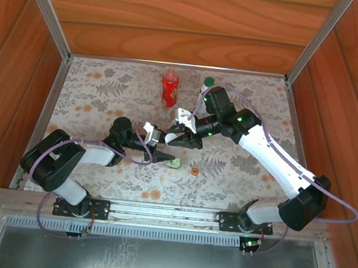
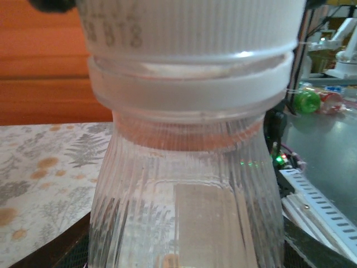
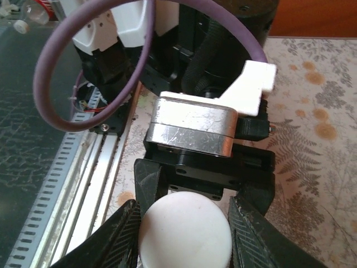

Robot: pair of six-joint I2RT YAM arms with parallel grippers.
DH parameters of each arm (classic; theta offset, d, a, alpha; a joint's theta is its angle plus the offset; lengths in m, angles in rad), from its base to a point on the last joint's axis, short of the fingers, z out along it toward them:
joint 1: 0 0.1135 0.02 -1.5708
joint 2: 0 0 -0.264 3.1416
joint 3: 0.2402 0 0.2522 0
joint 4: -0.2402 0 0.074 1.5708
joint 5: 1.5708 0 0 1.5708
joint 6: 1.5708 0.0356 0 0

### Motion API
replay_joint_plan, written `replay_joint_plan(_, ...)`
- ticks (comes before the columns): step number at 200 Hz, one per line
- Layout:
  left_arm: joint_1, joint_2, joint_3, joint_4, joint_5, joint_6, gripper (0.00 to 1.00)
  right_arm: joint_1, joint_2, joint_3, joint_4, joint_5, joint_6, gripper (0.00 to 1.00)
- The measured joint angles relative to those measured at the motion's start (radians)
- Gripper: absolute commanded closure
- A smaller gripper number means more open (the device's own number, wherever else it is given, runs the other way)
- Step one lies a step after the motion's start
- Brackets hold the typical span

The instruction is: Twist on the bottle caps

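From above, I see the left gripper (image 1: 160, 152) and the right gripper (image 1: 182, 138) meeting tip to tip, with the lower part of a clear bottle just beside them.

On the left wrist camera, the left gripper clenches the clear bottle (image 2: 184, 212), which has a white cap (image 2: 189, 33) sitting on its neck.

On the right wrist camera, the right fingers (image 3: 248, 234) closely flank that cap; I cannot tell if they grip it.

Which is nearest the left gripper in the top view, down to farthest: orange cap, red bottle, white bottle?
1. Orange cap, just right of the left gripper, near side.
2. Red bottle, far side, centre.
3. White bottle, far side, further right.
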Motion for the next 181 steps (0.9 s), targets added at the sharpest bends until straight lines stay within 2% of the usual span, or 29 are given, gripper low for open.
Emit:
replay_joint_plan(33,-0.002,0.000,0.020,-0.024,-0.172,0.019,0.42,-0.001,-0.030,-0.026,0.092,0.145,0.099,0.66)
replay_joint_plan(57,-0.010,0.006,0.056,-0.055,-0.349,0.024,0.42,0.001,-0.074,-0.099,0.257,0.311,0.260,0.62)
replay_joint_plan(81,-0.037,0.037,0.100,-0.080,-0.533,0.031,0.44,0.013,-0.108,-0.190,0.426,0.494,0.439,0.62)
replay_joint_plan(119,-0.089,0.096,0.147,-0.114,-0.763,0.054,0.43,0.061,-0.105,-0.274,0.565,0.764,0.638,0.63)
replay_joint_plan(134,-0.102,0.109,0.153,-0.120,-0.808,0.067,0.43,0.081,-0.102,-0.291,0.586,0.841,0.686,0.61)
replay_joint_plan(156,-0.107,0.109,0.153,-0.118,-0.822,0.085,0.43,0.092,-0.113,-0.305,0.603,0.876,0.704,0.56)
replay_joint_plan(181,-0.104,0.075,0.129,-0.108,-0.786,0.104,0.42,0.092,-0.172,-0.333,0.589,0.831,0.674,0.42)
